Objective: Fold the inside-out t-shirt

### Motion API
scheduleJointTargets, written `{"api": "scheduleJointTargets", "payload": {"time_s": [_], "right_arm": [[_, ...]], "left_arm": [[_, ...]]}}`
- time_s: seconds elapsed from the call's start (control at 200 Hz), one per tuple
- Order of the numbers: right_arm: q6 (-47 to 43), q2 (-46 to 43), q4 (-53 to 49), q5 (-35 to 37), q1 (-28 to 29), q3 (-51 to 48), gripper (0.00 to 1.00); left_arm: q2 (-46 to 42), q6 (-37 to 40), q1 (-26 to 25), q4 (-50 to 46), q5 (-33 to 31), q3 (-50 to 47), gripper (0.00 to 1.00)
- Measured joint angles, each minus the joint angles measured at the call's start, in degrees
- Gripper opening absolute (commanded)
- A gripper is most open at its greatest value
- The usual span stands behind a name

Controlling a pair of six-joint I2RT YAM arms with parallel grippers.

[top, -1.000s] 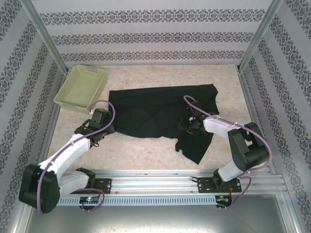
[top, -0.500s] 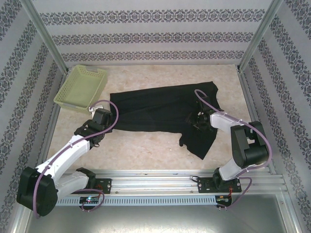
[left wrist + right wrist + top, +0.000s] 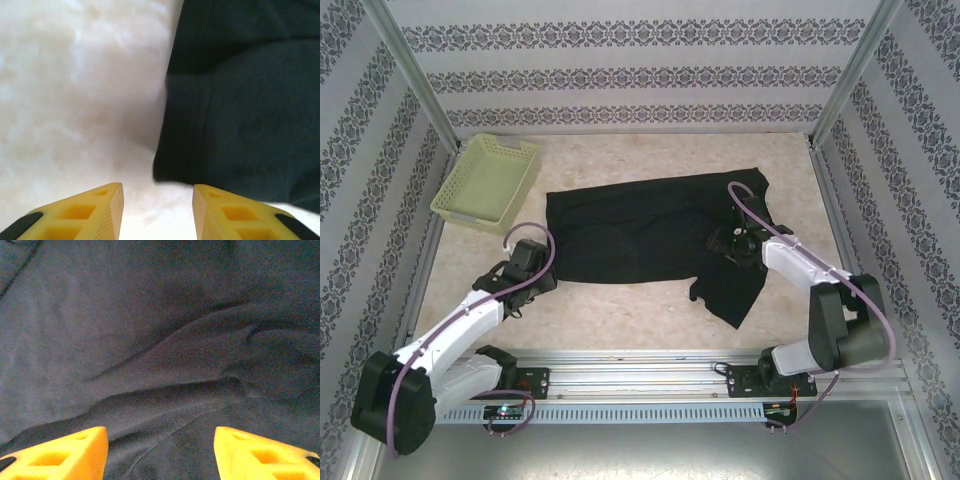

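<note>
T-shirt [image 3: 650, 230] lies spread out; I see my left gripper [image 3: 157, 200] parted, empty, at its 8 o'clock corner, and my right gripper [image 3: 161, 440] parted over its 3 o'clock side.

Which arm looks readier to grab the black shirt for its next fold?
Probably left. The right gripper hangs open over the wrinkled t-shirt; the left gripper is open right at its corner.
</note>
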Motion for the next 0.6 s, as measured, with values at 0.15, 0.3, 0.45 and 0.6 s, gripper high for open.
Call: {"api": "scheduleJointTargets", "payload": {"time_s": [0.15,0.3,0.45,0.6], "right_arm": [[-0.9,-4.81,-2.25,1.09,0.0,-0.94,0.59],[-1.27,-7.93,-4.5,2.27,0.0,-2.21,0.59],[-1.29,-10.6,-6.21,3.1,0.0,-3.21,0.59],[-1.05,-12.96,-7.54,3.76,0.39,-4.37,0.59]], "left_arm": [[-2.51,-2.56,-1.22,1.46,2.89,-4.39,0.46],[0.61,-2.67,-1.42,5.7,4.37,-5.07,0.42],[6.43,-2.25,-1.33,10.99,4.57,-5.07,0.35],[12.13,-0.92,-0.31,15.23,4.68,-4.59,0.25]]}}
